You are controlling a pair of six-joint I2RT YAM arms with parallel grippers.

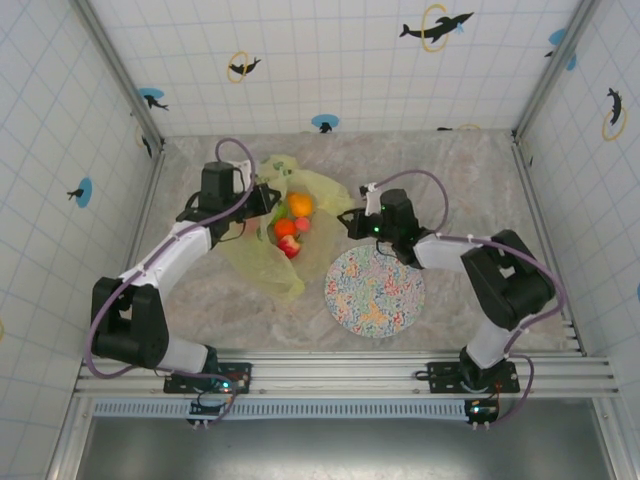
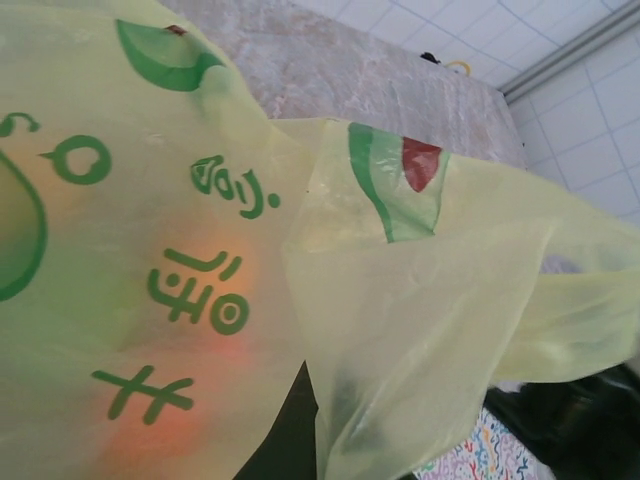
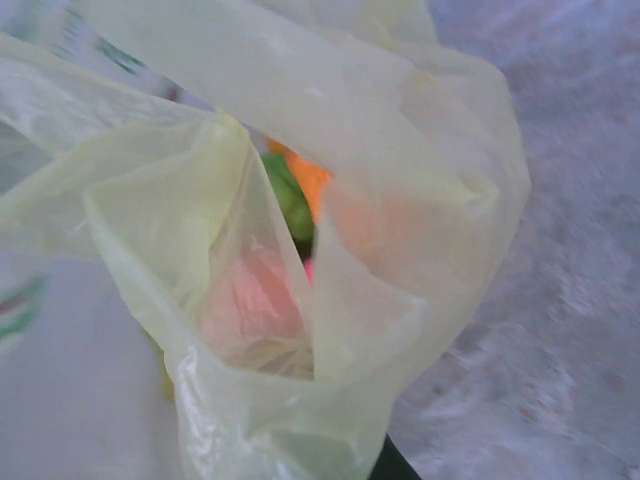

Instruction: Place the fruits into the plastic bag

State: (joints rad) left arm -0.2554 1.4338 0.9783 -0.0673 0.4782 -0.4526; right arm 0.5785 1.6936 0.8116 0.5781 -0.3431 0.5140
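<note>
The yellow-green plastic bag [image 1: 262, 258] lies open at mid-table, stretched between both grippers. Inside it sit an orange fruit [image 1: 300, 205], a red-orange one [image 1: 285, 228], a red one [image 1: 290, 246] and a green one [image 1: 275, 212]. My left gripper [image 1: 262, 203] pinches the bag's left rim. My right gripper [image 1: 352, 222] holds the right rim. In the left wrist view the printed bag [image 2: 200, 200] drapes over the jaws, with orange glowing through it. In the right wrist view the bag [image 3: 400, 130] bunches at the jaws, and an orange fruit [image 3: 312, 180] and a green one [image 3: 290, 205] show inside.
The speckled multicoloured plate [image 1: 375, 290] lies right of the bag, in front of the right gripper, with nothing on it; its edge [image 2: 490, 450] shows in the left wrist view. Tiled walls close in the marbled table on three sides.
</note>
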